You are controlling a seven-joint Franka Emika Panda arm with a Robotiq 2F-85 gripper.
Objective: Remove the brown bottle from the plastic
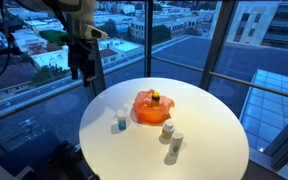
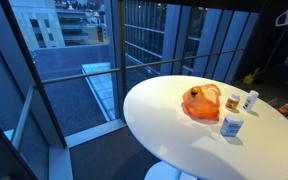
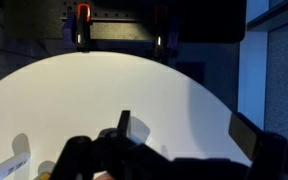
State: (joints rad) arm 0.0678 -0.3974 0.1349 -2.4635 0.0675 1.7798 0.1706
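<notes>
An orange plastic bag (image 1: 150, 109) lies near the middle of the round white table (image 1: 209, 140). A small brown bottle with a yellow top (image 1: 155, 97) stands in it. The bag also shows in an exterior view (image 2: 200, 104). My gripper (image 1: 81, 66) hangs above the table's far left edge, well away from the bag. In the wrist view its two dark fingers are wide apart with nothing between them (image 3: 184, 132). The blue-labelled bottle is partly hidden behind the left finger, and only an edge of the bag is in that view.
Three small white bottles stand around the bag: one with a blue label (image 1: 121, 122) and two together (image 1: 172, 137) near the front edge. They also show in an exterior view (image 2: 231, 125) (image 2: 249, 100). Glass window walls surround the table.
</notes>
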